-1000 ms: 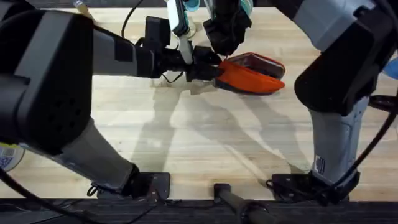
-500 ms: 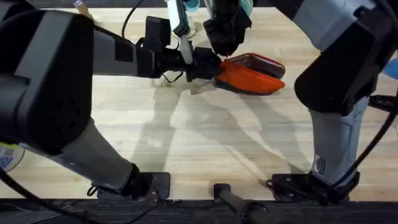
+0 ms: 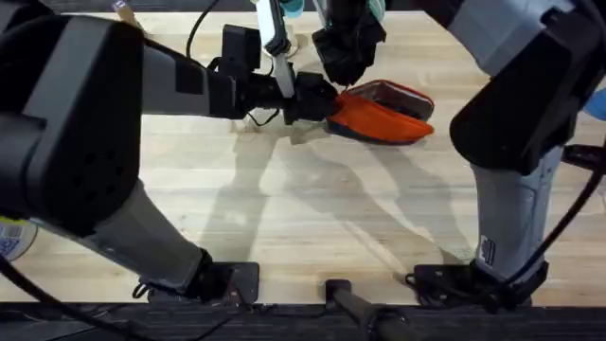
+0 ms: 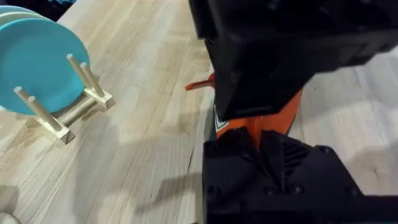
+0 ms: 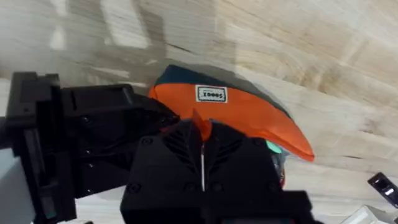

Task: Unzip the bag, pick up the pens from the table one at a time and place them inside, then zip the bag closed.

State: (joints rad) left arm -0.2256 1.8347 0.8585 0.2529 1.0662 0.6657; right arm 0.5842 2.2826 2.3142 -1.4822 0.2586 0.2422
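The orange bag lies at the far middle of the table, its dark lining showing along the far side. My left gripper reaches in from the left and is shut on the bag's left end. My right gripper comes down from above onto that same end, shut on the reddish zipper pull, whose tip pokes out beside it. The bag bears a white label. A bit of green shows at its mouth; the pens are otherwise hidden.
A wooden rack with teal plates stands beyond the bag's left end. A labelled container sits at the left edge and something blue at the right edge. Bare wood stretches between the bag and the arm bases.
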